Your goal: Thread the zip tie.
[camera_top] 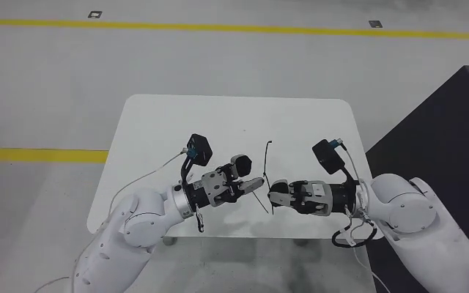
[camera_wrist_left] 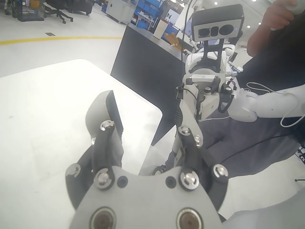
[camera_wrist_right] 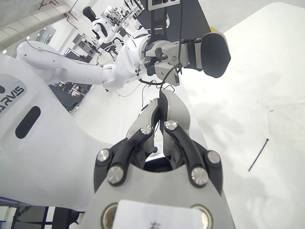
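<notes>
White table (camera_top: 183, 124) under both arms. L gripper (camera_top: 249, 173) hangs w/ fingers spread wide, holding nothing, facing R gripper (camera_top: 272, 195), which is pinched on a thin black zip tie (camera_top: 267, 165) held upright over the table's front part. 2nd tie (camera_wrist_right: 258, 154) lies flat on the tabletop

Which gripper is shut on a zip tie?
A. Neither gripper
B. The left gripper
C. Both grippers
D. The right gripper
D: the right gripper has its fingers closed on the thin black zip tie, while the left gripper facing it is open and holds nothing.
</notes>
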Available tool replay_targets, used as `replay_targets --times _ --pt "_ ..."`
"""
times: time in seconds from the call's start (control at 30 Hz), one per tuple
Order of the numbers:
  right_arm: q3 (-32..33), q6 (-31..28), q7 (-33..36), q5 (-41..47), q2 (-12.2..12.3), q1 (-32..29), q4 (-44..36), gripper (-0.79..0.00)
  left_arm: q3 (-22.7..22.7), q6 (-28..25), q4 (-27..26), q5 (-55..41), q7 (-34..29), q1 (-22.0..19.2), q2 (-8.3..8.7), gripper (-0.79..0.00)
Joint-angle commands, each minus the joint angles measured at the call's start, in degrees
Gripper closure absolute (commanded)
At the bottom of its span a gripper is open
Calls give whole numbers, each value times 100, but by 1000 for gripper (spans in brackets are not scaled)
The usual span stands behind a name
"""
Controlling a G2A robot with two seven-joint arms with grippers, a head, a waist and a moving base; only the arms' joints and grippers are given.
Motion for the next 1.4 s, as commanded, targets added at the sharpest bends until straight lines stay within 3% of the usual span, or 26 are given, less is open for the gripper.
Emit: replay_targets --times 0.0,0.13,0.53,1.37 --pt "0 0 0 0 0 0 0 0 3 -17 -29 55 -37 21 -2 -489" --pt "0 0 0 0 0 0 0 0 -8 -112 -101 47 -44 79 -8 -517" --pt "0 0 0 0 0 0 0 0 19 -82 -32 -72 22 -20 -74 -385" --pt "0 0 0 0 0 0 0 0 17 -108 -1 5 53 -30 -167 -366"
